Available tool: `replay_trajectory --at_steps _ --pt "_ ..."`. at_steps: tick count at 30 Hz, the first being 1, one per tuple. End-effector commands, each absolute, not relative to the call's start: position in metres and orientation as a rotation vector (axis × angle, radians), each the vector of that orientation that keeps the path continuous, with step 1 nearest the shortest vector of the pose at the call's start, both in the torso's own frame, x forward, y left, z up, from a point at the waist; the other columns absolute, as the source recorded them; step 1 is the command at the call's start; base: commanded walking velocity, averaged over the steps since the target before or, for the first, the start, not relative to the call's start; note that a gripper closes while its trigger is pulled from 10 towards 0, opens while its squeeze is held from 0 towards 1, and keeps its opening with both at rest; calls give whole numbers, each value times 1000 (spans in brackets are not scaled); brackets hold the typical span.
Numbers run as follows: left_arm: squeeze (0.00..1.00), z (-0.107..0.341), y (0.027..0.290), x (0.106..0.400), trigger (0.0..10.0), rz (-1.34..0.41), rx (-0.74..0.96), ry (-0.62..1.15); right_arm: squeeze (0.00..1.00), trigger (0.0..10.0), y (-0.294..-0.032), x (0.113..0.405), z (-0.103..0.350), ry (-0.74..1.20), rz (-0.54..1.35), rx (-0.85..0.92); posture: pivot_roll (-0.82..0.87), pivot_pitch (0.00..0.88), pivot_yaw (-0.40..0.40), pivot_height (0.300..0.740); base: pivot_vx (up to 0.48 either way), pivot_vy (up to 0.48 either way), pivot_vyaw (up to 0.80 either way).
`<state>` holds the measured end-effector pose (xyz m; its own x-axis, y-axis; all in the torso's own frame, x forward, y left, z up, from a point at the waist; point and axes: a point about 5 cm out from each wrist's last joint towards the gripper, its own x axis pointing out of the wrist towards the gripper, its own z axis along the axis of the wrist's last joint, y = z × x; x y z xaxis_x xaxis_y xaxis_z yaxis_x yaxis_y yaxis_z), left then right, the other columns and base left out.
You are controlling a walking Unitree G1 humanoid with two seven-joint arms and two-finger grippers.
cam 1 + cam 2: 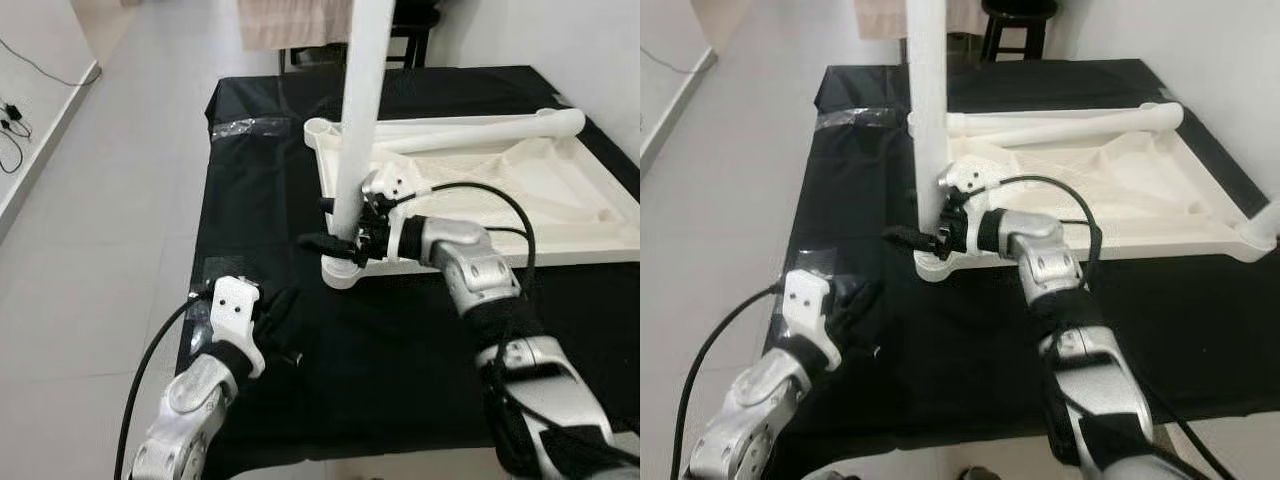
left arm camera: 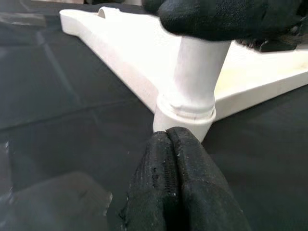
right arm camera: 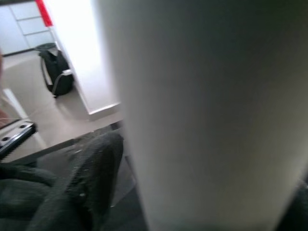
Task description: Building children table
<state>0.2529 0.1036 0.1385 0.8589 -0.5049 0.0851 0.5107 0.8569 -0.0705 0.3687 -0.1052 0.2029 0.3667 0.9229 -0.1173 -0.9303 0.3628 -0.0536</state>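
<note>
A white child's table top [image 1: 560, 190] lies upside down on a black-covered table [image 1: 250, 200]. One white leg [image 1: 358, 110] stands upright in the near-left corner socket [image 1: 340, 272]. My right gripper [image 1: 335, 240] is open around this leg just above the socket; its fingers [image 3: 91, 178] are on either side of the leg [image 3: 207, 110]. A second leg [image 1: 480, 130] lies across the far side of the top. My left gripper [image 1: 278, 320] rests low over the cloth, short of the socket [image 2: 185, 118], its fingertips [image 2: 168, 144] pressed together and holding nothing.
Silvery tape patches [image 1: 245, 127] mark the cloth at the far left. A dark stool [image 1: 1015, 20] and beige fabric [image 1: 290, 20] stand behind the table. Grey floor [image 1: 100, 220] runs along the left, with cables [image 1: 15, 120] by the wall.
</note>
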Motion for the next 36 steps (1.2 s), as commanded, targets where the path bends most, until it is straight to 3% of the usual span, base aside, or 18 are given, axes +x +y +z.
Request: replay_trajectory --at_steps 1,11,13,14,15,17,20,21,26,27,30,31,35,36 --pt "0 131 103 253 10000 -540 -107 -20 0 0 -96 365 190 117 1263 -87 17 118 -10 740 0 0 0" --pt "0 129 107 256 10000 -552 -100 0 0 0 -126 367 191 45 1108 -73 13 100 -5 740 0 0 0" --pt "0 130 108 256 10000 -550 -96 -1 0 0 -134 361 171 70 854 -38 15 106 -16 740 0 0 0" --pt "0 130 108 256 10000 -550 -96 -1 0 0 -134 361 171 70 854 -38 15 106 -16 740 0 0 0" --pt "0 130 108 256 10000 -548 -96 0 0 0 -136 357 161 101 702 -39 19 109 -12 740 0 0 0" --pt "0 131 112 256 10000 -544 -90 7 0 0 -144 327 127 218 216 -70 20 124 12 740 0 0 0" --pt "0 131 114 255 10000 -545 -80 11 0 0 -129 306 134 132 236 -170 12 133 35 740 0 0 0" --pt "0 130 114 255 10000 -548 -79 15 0 0 -126 311 139 126 298 -156 3 123 38 740 0 0 0" --pt "0 127 111 254 10000 -573 -76 32 0 0 -139 330 138 164 256 -126 31 134 22 740 0 0 0" --pt "0 127 111 252 10000 -570 -64 30 0 10000 -136 332 139 163 263 -113 29 138 26 740 0 0 0" --pt "0 126 110 251 10000 -565 -43 28 0 10000 -130 332 146 146 271 -83 29 138 28 740 0 0 0" --pt "0 126 110 251 10000 -568 -38 29 1000 10000 -126 332 152 127 288 -75 29 140 33 740 0 0 0" --pt "0 123 106 251 10000 -599 -26 44 1000 10000 -121 336 172 39 420 -51 27 139 39 740 0 0 0" --pt "0 123 105 251 10000 -611 -17 46 698 10000 -121 339 174 37 490 -43 32 136 37 740 0 0 0"
